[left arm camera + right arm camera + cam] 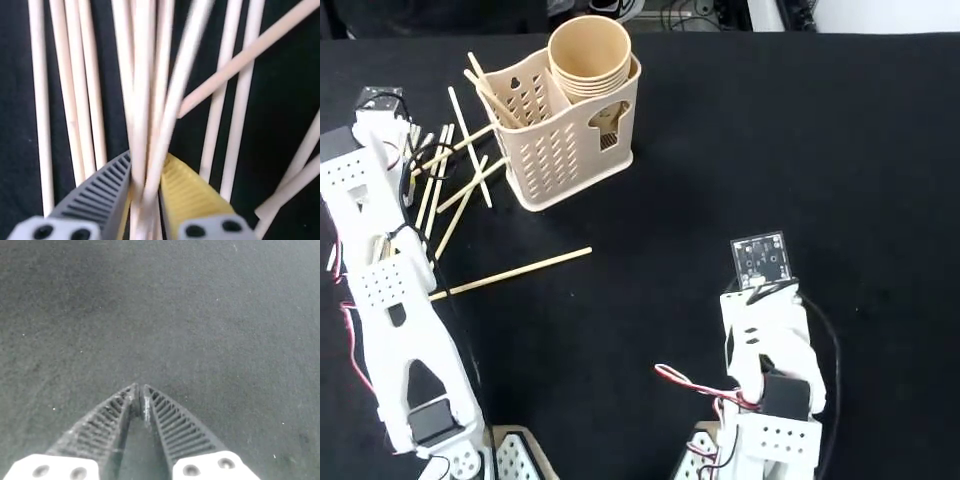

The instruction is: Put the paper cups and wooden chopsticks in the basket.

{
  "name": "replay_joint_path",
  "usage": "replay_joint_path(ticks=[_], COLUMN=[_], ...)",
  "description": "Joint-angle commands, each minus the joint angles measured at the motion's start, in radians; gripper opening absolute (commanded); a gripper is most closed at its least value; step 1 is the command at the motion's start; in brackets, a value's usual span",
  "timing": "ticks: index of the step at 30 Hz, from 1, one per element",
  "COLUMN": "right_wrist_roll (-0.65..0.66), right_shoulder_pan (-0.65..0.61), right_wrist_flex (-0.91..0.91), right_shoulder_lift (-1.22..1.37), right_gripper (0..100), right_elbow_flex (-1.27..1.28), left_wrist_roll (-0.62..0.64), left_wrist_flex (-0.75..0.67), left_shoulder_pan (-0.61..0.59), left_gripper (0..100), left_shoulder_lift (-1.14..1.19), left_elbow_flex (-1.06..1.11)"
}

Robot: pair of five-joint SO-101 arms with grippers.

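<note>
A beige slotted basket [570, 140] stands at the back left of the black table. A stack of paper cups [590, 55] sits in one compartment and a few wooden chopsticks [488, 90] lean in the other. Several loose chopsticks [455, 175] lie fanned out to the left of the basket, and one long chopstick [510, 272] lies apart in front. My left gripper [145, 170] is shut on a bundle of chopsticks [150, 100] among the others on the table. My right gripper [139, 392] is shut and empty, over bare black cloth.
The left arm [365, 190] stretches along the table's left edge beside the loose chopsticks. The right arm [770, 340] is folded at the front right, far from the basket. Cables lie beyond the table's back edge.
</note>
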Motion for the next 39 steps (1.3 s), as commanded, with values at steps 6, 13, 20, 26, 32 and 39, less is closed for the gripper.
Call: replay_joint_path(ticks=[6,13,20,26,32,39], right_wrist_roll=[0.006,0.006,0.006,0.008,0.008,0.008], right_shoulder_pan=[-0.014,-0.014,-0.014,-0.014,-0.014,-0.012], right_wrist_flex=[-0.005,-0.005,-0.006,-0.006,-0.006,-0.005], right_shoulder_lift=[-0.067,-0.067,-0.067,-0.067,-0.067,-0.067], right_gripper=[1.5,1.5,1.5,1.5,1.5,1.5], right_elbow_flex=[0.001,0.001,0.001,0.001,0.001,0.001], left_wrist_roll=[0.146,0.233,0.33,0.385,0.387,0.428], left_wrist_flex=[0.015,0.017,0.02,0.015,0.015,0.015], left_shoulder_pan=[-0.01,-0.004,-0.031,-0.022,-0.007,-0.005], left_gripper=[3,3,3,3,3,3], left_shoulder_lift=[-0.153,-0.322,-0.488,-0.684,-0.741,-0.746], left_elbow_flex=[-0.039,-0.039,0.133,0.257,0.179,0.16])
